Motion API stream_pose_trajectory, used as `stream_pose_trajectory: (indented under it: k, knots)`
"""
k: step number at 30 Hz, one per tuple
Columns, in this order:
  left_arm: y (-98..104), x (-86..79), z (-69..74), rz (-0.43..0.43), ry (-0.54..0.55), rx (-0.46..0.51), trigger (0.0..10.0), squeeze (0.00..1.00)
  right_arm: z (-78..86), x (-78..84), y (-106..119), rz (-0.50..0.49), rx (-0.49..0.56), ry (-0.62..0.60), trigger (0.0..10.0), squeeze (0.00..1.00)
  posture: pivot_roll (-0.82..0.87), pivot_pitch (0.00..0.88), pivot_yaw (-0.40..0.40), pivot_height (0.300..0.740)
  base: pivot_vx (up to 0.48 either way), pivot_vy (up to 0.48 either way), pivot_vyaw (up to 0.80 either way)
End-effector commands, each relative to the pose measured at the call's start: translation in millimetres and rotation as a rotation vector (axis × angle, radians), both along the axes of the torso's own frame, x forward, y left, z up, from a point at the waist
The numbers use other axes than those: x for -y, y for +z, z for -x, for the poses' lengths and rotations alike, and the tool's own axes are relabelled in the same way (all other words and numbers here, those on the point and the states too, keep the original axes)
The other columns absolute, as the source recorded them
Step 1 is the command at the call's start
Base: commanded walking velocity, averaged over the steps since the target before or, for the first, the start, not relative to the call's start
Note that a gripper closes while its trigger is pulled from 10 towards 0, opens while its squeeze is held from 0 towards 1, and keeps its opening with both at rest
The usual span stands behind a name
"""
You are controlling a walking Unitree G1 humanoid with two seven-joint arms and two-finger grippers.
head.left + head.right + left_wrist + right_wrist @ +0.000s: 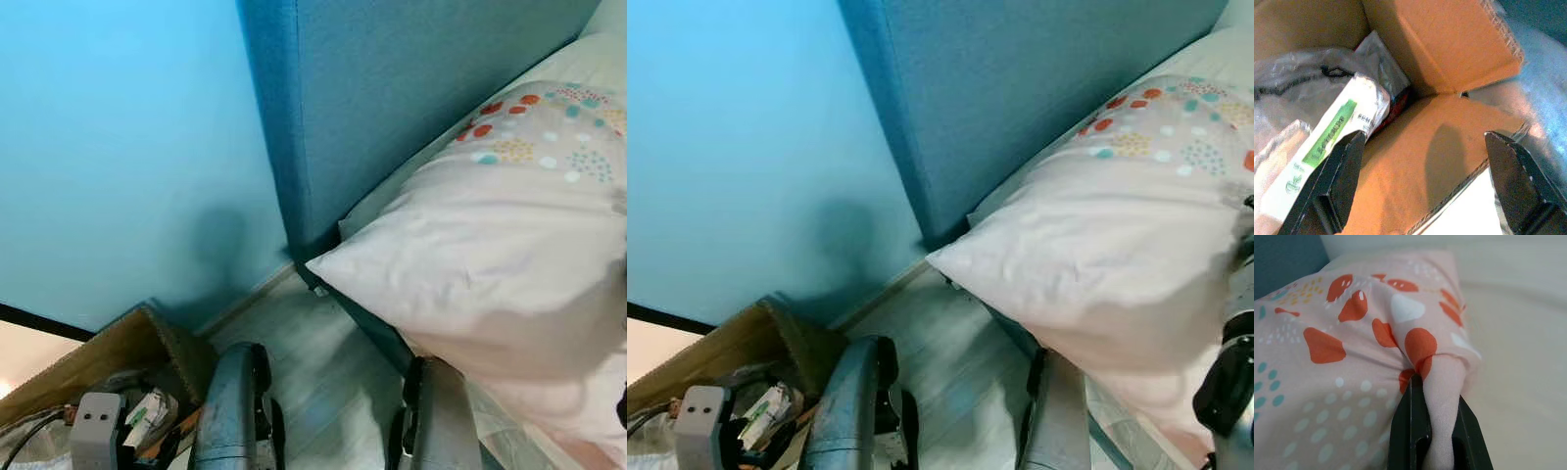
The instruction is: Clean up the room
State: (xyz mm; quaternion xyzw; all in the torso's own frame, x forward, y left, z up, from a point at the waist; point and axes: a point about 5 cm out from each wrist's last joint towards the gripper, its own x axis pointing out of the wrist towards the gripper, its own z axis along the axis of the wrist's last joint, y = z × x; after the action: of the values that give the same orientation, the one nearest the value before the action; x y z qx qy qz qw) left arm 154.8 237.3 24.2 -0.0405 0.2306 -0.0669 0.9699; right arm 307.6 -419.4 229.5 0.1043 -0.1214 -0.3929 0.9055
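Note:
A pale pink pillow (490, 245) with orange and teal dots lies on the bed, one end jutting past the bed's edge toward the floor. My right gripper (1437, 431) is shut on a bunched fold of the pillow (1352, 357). Over an open cardboard box (1440, 147), my left gripper (1425, 181) stands open with nothing between its fingers. Inside the box lie a white packet with a green stripe (1327, 147) and crumpled clear plastic (1298, 83). Two silver parts of my lower body show at the bottom of the eye views.
A blue upholstered headboard (411, 88) stands behind the pillow, meeting a light blue wall (127, 147) at the corner. Pale wood floor (313, 352) runs between the bed and the cardboard box (108, 357) at the lower left. White mattress (1518, 333) lies beyond the pillow.

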Motion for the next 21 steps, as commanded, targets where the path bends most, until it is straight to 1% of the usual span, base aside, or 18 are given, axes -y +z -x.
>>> stream_pose_trajectory:
  k: [1,2,4,5,6,8,9,12,14,18,20,21]
  knots:
    - [-11,0.1,14.3,0.012,0.016,-0.069,10.0,0.00,18.6,18.4,15,0.075,0.031,-0.113,0.0,0.00,0.25,0.425,0.072,0.572,0.000,0.000,0.00]
    - [-11,0.1,14.3,0.012,0.016,-0.069,10.0,0.00,18.6,18.4,15,0.075,0.031,-0.113,0.0,0.00,0.25,0.425,0.072,0.572,0.000,0.000,0.00]
    - [-11,2.5,12.7,0.018,0.014,-0.065,10.0,0.00,26.3,26.0,22,0.138,-0.007,-0.147,0.0,0.00,0.24,0.420,0.064,0.572,0.000,0.000,0.00]
    - [-11,2.5,12.7,0.018,0.014,-0.065,10.0,0.00,26.3,26.0,22,0.138,-0.007,-0.147,0.0,0.00,0.24,0.420,0.064,0.572,0.000,0.000,0.00]
    - [-11,3.4,12.1,0.021,0.013,-0.063,10.0,0.00,29.2,28.7,25,0.167,-0.027,-0.161,0.0,0.00,0.24,0.420,0.064,0.572,0.000,0.000,0.00]
    - [-11,4.6,11.4,0.025,0.012,-0.060,10.0,0.00,41.5,40.0,32,0.207,-0.055,-0.208,0.0,0.00,0.23,0.420,0.063,0.572,0.000,0.000,0.00]
    - [-11,4.6,11.4,0.025,0.012,-0.060,10.0,0.00,41.5,40.0,32,0.207,-0.055,-0.208,0.0,0.00,0.23,0.420,0.063,0.572,0.000,0.000,0.00]
    - [-12,6.2,12.4,0.031,0.007,-0.064,10.0,0.00,61.5,55.9,44,0.227,-0.054,-0.290,0.0,0.00,0.22,0.416,0.067,0.572,0.000,0.000,0.00]
    - [-13,6.8,12.4,0.033,0.005,-0.066,10.0,0.00,68.2,60.6,47,0.230,-0.050,-0.315,0.0,0.00,0.21,0.417,0.070,0.572,0.000,0.000,0.00]
    - [-13,7.7,11.4,0.035,0.002,-0.066,10.0,0.00,70.4,62.0,45,0.229,-0.058,-0.321,0.0,0.00,0.21,0.415,0.069,0.572,0.000,0.000,0.00]
    - [-13,9.0,8.6,0.037,-0.001,-0.063,10.0,0.00,70.3,61.2,36,0.223,-0.089,-0.333,0.0,0.00,0.21,0.414,0.070,0.572,0.000,0.000,0.00]
    - [-13,9.4,7.4,0.038,-0.002,-0.060,10.0,0.00,68.6,59.7,28,0.217,-0.125,-0.331,0.0,0.00,0.21,0.414,0.070,0.572,0.000,0.000,0.00]
